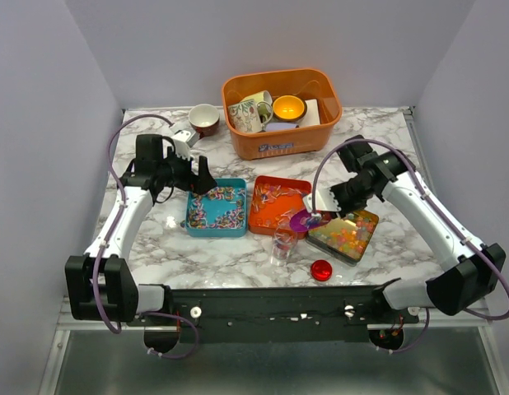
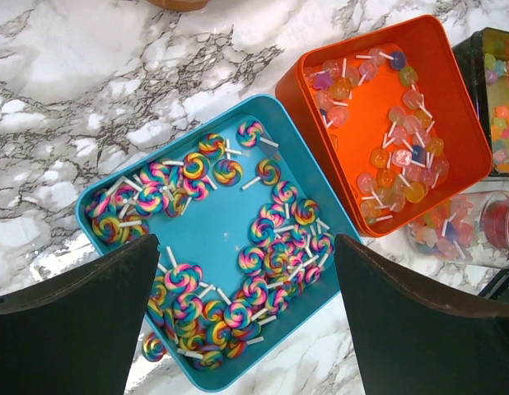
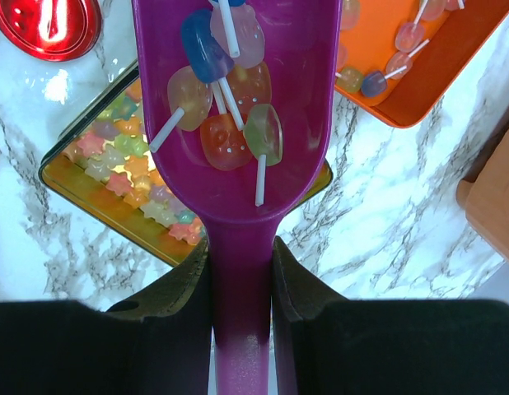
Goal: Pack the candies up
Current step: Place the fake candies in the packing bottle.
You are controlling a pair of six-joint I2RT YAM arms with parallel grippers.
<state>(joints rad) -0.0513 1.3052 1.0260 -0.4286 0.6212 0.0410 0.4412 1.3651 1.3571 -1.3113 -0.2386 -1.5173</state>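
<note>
My left gripper (image 2: 246, 243) hangs open above the blue tray (image 2: 213, 222), which holds many rainbow swirl lollipop candies (image 2: 271, 247). Beside it the orange tray (image 2: 448, 82) contains translucent lollipop candies (image 2: 394, 132). My right gripper (image 3: 242, 255) is shut on the handle of the purple scoop (image 3: 238, 181), whose bowl carries several translucent lollipops (image 3: 226, 99). The scoop (image 1: 304, 220) hovers over the near corner of the orange tray (image 1: 256, 216), by the clear jar (image 1: 282, 245) and the dark tin of star-shaped jelly candies (image 1: 343, 232). The left gripper (image 1: 201, 177) sits at the blue tray's far edge.
A round red lid (image 1: 321, 270) lies on the marble in front of the tin. An orange basket (image 1: 281, 144) with mugs and a bowl stands at the back. A red cup (image 1: 204, 120) sits to its left. Grey walls close in on both sides.
</note>
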